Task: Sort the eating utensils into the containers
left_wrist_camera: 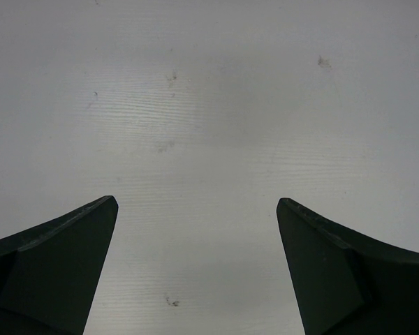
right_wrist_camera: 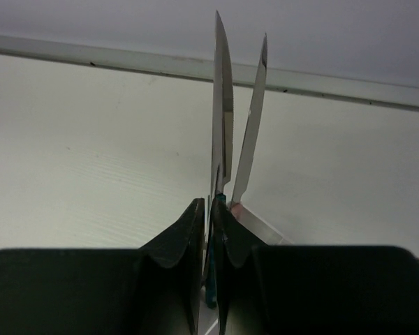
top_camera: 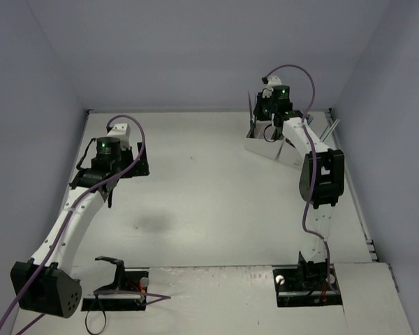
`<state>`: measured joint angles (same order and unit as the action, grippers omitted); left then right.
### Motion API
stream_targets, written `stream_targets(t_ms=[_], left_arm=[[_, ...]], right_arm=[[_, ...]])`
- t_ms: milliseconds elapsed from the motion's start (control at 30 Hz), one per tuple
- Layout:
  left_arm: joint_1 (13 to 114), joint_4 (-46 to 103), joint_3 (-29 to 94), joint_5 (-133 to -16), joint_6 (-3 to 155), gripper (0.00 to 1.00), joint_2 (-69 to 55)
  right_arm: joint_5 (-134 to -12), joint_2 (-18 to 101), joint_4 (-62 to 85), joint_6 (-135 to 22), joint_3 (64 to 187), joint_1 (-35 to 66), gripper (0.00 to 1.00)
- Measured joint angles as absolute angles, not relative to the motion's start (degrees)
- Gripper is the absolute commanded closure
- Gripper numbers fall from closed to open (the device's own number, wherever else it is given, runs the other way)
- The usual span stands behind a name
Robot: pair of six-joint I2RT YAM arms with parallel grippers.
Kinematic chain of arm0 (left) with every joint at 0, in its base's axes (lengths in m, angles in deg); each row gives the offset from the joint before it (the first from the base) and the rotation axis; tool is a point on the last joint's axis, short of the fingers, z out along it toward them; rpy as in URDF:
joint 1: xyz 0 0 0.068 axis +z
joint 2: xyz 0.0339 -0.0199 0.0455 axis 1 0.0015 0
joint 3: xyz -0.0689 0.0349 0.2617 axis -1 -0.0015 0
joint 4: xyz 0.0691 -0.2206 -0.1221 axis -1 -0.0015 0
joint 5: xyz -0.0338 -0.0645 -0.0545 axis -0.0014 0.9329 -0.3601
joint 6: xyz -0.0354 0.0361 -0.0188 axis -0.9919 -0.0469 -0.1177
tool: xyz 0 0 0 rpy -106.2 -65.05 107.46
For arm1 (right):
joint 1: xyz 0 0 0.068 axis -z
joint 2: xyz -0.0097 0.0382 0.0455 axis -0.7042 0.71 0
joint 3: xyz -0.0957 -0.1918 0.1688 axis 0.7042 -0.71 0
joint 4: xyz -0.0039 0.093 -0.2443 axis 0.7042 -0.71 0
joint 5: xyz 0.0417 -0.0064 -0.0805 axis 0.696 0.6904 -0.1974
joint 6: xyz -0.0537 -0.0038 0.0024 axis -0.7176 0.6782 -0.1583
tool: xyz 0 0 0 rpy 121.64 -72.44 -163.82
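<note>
The white containers [top_camera: 288, 152] stand at the back right of the table. My right gripper [top_camera: 260, 123] is over their left end, nearly shut on a thin dark utensil; beyond it a knife [right_wrist_camera: 221, 105] with a silver blade and a teal handle stands blade up. A second silver blade [right_wrist_camera: 251, 125] stands just right of it, and a container wall [right_wrist_camera: 260, 223] shows under it. In the top view a thin utensil [top_camera: 250, 105] sticks up at the left end and another [top_camera: 330, 130] at the right end. My left gripper [left_wrist_camera: 197, 202] is open and empty over bare table at the left [top_camera: 109, 195].
White table [top_camera: 209, 188] with grey walls on three sides. A raised rim [right_wrist_camera: 91, 57] runs along the back edge. A few dark specks [left_wrist_camera: 170, 301] mark the surface under my left gripper.
</note>
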<state>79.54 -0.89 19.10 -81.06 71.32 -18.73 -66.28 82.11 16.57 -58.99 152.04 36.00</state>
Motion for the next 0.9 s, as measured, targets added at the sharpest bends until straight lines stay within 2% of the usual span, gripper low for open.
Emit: stream_targets(t_ms=[200,600,767,900], left_arm=[[79.5,-1.0,18.9,-80.1,71.3,0.03,-18.7],[79.5,-1.0,18.9,-79.5,71.1,0.03,-18.6],[79.5,-1.0,18.9,-79.6,71.1,0.03,-18.7],[79.5,-1.1,18.7,-80.2,71.1,0.03,-19.6]], right_arm=[[-66.4,83.5,17.0,-59.7,152.0,36.1,0.59],[-67.1,82.4,16.9,-60.6,151.3,36.1,0.29],[-68.1,74.2,15.6,-60.4,146.4,36.1,0.18],[-70.0,61.2,15.3,-60.2,140.4,36.1,0.10]])
